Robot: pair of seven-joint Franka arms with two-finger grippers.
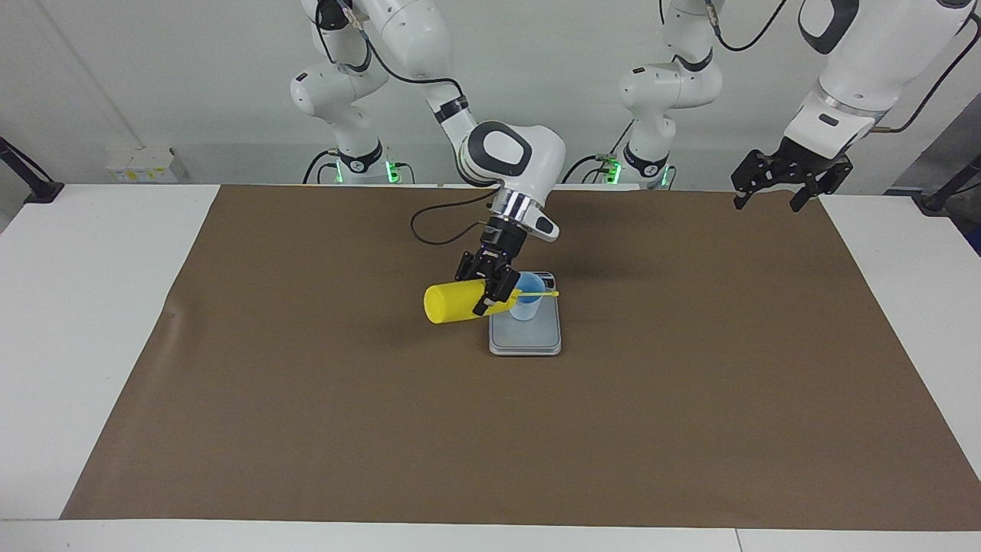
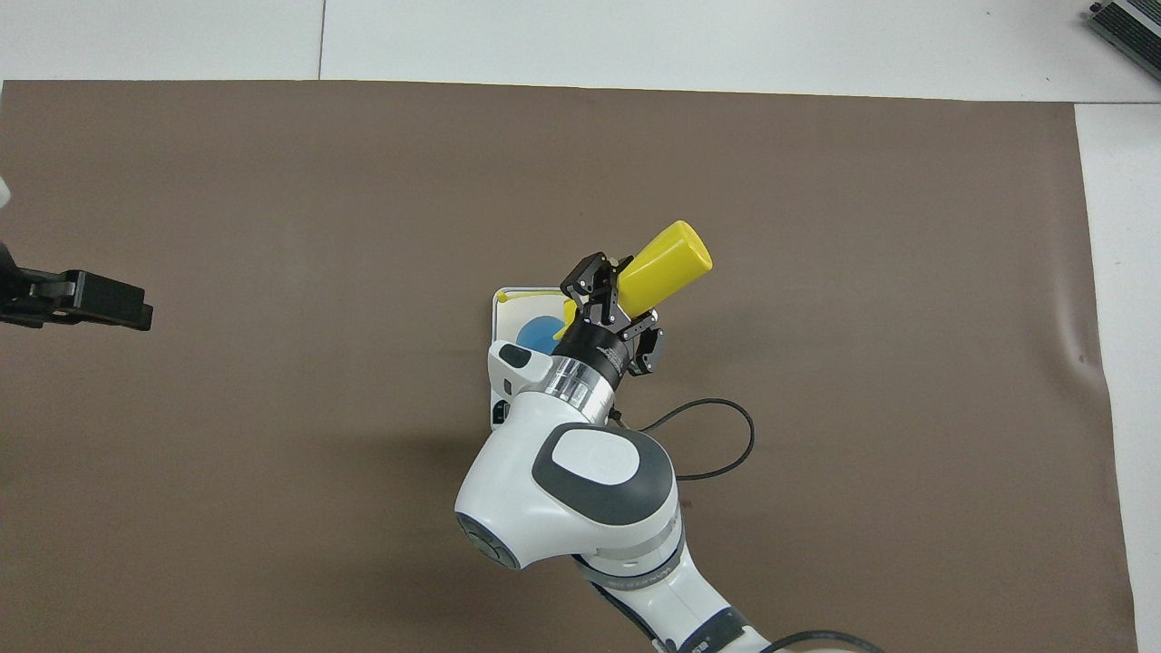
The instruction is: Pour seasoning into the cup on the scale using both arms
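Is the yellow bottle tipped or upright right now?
Tipped. The right gripper holds the seasoning bottle nearly on its side, nozzle end over the cup on the scale.
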